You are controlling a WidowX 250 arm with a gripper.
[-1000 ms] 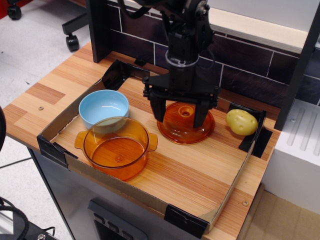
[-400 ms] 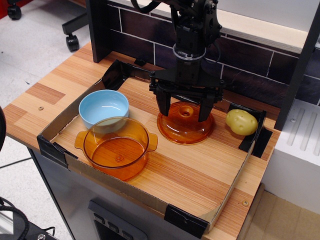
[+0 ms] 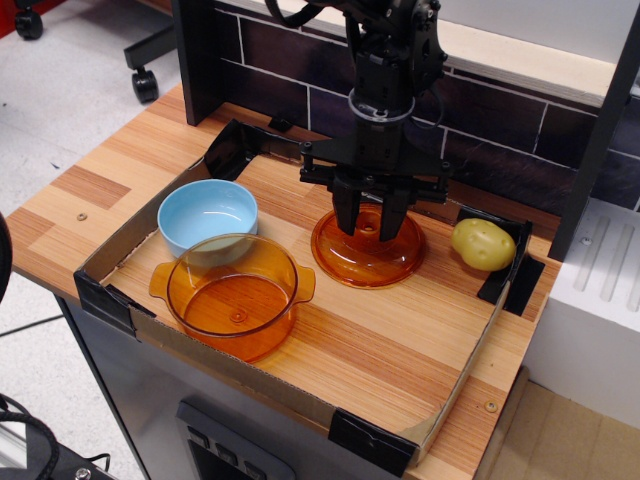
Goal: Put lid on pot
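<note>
The amber glass lid (image 3: 367, 258) lies flat on the wooden table at centre right. My black gripper (image 3: 369, 226) stands straight above it with its fingers closed in on the lid's central knob, which shows between them. The deep amber glass pot (image 3: 236, 293) with two small side handles stands open and empty at front left, well apart from the lid and the gripper.
A light blue bowl (image 3: 207, 216) sits just behind the pot, touching it. A yellow potato (image 3: 483, 244) lies right of the lid. A low cardboard wall (image 3: 458, 373) with black corner clips rings the work area. A dark brick wall stands behind.
The gripper's fingers were spread wide over the lid; now they have closed in on the knob at its centre. The lid, pot and bowl have stayed in place.
</note>
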